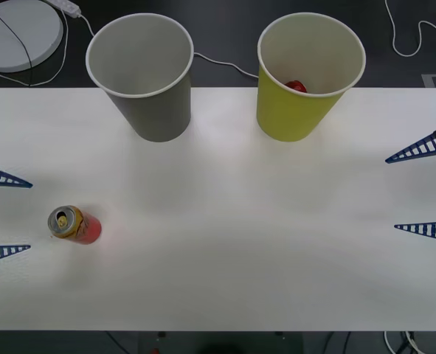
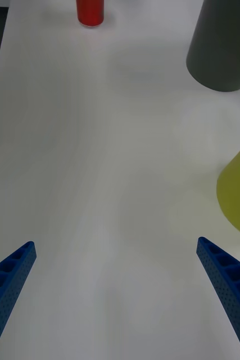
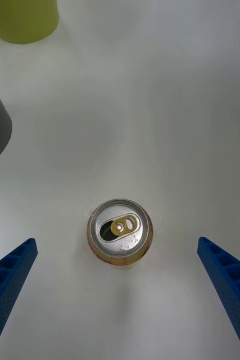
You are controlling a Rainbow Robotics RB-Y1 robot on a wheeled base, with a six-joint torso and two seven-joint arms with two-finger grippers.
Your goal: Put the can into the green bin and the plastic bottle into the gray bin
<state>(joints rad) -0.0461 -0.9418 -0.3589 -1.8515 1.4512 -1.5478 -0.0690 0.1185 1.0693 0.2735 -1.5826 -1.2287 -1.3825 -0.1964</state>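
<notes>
A: How is the can (image 1: 74,224) being judged?

B: As light, stiff and slick, likely empty since opened. It is standing upright, near left on the table (image 1: 232,243); its sides are best taken.

A: And the grippers?

B: Left gripper (image 1: 2,214) and right gripper (image 1: 423,190) are being held open, empty.

A: The bins?

B: Far back, the gray bin (image 1: 145,81) is looking empty; something red is lying in the green bin (image 1: 302,85).
</notes>
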